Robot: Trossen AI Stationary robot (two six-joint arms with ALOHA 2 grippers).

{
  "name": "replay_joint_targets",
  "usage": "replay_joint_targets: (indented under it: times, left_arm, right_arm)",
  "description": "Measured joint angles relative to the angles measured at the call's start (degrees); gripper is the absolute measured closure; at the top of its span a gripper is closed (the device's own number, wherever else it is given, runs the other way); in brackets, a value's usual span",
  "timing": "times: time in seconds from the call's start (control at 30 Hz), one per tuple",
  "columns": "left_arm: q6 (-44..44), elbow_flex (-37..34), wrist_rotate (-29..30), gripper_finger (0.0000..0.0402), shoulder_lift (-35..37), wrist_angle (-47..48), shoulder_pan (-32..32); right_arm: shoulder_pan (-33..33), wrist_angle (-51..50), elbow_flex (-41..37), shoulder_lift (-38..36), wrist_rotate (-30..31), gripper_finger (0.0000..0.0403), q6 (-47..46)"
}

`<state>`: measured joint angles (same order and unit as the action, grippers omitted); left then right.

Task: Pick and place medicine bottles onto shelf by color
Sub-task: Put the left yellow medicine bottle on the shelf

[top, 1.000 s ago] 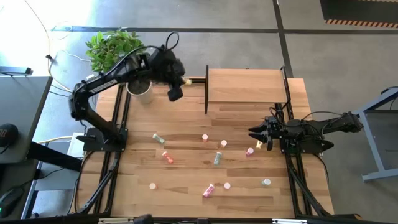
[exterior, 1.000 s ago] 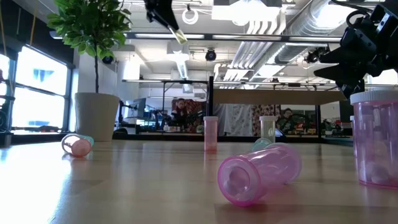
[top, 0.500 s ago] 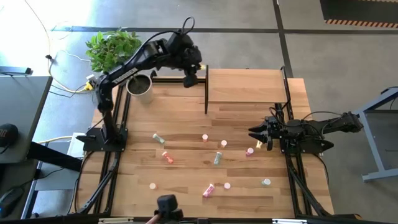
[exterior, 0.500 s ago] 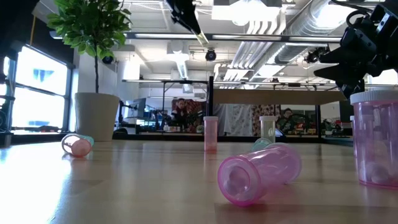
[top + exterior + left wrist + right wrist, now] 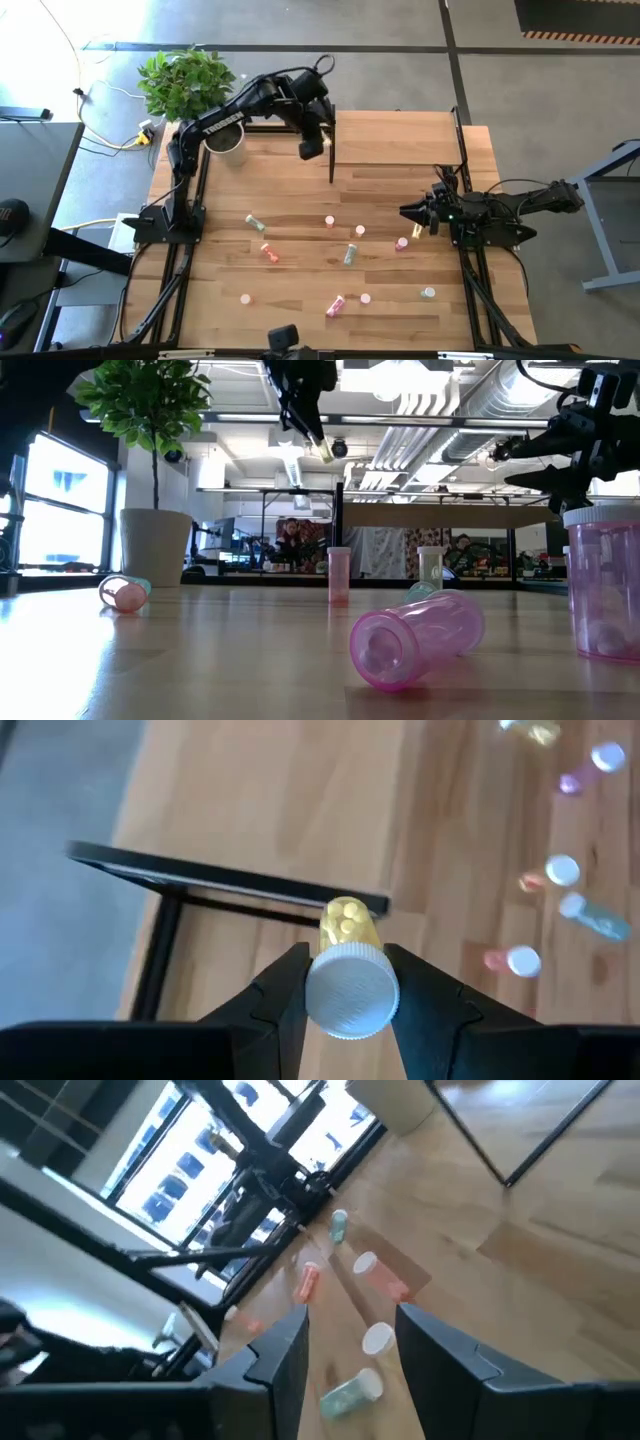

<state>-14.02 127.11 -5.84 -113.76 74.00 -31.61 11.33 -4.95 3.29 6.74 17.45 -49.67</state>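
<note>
In the high view, the left gripper (image 5: 313, 146) sits in the upper middle of the frame, just beside the black upright panel (image 5: 332, 145) at the left edge of the shelf (image 5: 395, 138). Its fingers are clamped on a yellow bottle (image 5: 348, 926) with a white cap (image 5: 351, 993); the left wrist view shows the cap pinched between the two dark fingers (image 5: 285, 990), with the panel and the shelf's light wood beyond it. In the low view the same gripper (image 5: 318, 445) hangs high near the top centre of the frame.

The right gripper (image 5: 412, 213) lies at the right middle of the high view, well above the tabletop (image 5: 290, 200), its fingers parted with nothing between them. A pink bottle (image 5: 401, 243) lies just below it in that frame.

The other bottles are scattered over the lower half of the tabletop: a pale green one (image 5: 255, 222) at left, an upright pink one (image 5: 328, 221) at centre, a green one (image 5: 349, 255), and a pink one (image 5: 335, 306) near the bottom edge. A potted plant (image 5: 187, 81) stands in the upper left.
</note>
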Motion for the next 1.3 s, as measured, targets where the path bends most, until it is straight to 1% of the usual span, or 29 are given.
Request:
replay_joint_targets:
  times: [0.17,0.27,0.47,0.53,0.6,0.67,0.77,0.83,0.9,1.0,1.13,1.3]
  left_arm:
    - [0.4,0.0,0.0,0.0291,-0.2,3.7,2.0]
    - [0.4,0.0,-0.1,0.0291,-0.2,5.5,3.7]
    - [0.4,0.0,-0.1,0.0291,-0.2,7.8,6.7]
    - [0.4,0.0,-0.5,0.0291,-0.2,7.6,7.8]
    - [0.4,0.0,-2.8,0.0291,-0.2,7.0,8.8]
    - [0.4,0.0,-4.1,0.0291,-0.2,6.0,9.7]
    - [0.4,0.0,-4.2,0.0291,-0.2,3.8,10.8]
    - [0.1,0.0,-4.2,0.0291,-0.2,2.5,11.1]
    - [-0.9,0.0,-4.2,0.0291,-0.2,1.9,11.4]
    - [-1.1,0.0,-4.2,0.0291,-0.2,1.2,11.5]
    - [-1.1,0.0,-5.3,0.0291,-0.2,0.6,11.5]
    - [-1.1,0.0,-6.0,0.0291,-0.2,-0.7,11.5]
  right_arm:
    - [0.0,0.7,0.0,0.0,4.0,0.026,-1.4]
    - [0.0,3.9,0.0,0.0,6.1,0.026,-2.9]
    - [-0.1,9.7,0.0,0.0,8.0,0.026,-1.4]
    - [-0.1,12.1,0.0,0.0,10.7,0.026,-0.9]
    - [-0.1,15.9,0.0,0.0,13.9,0.026,-0.6]
    - [-0.1,20.7,0.0,0.0,15.7,0.026,1.8]
    - [-0.1,29.5,0.2,0.0,15.8,0.026,8.8]
    - [-0.1,31.9,2.0,0.0,15.8,0.026,14.3]
    - [-0.1,31.0,4.9,0.0,15.8,0.026,19.6]
    - [-0.1,26.4,10.5,1.2,16.1,0.026,26.5]
    - [-0.1,16.2,19.7,4.8,17.8,0.026,33.4]
    - [-0.1,3.0,31.0,12.1,20.3,0.026,38.3]
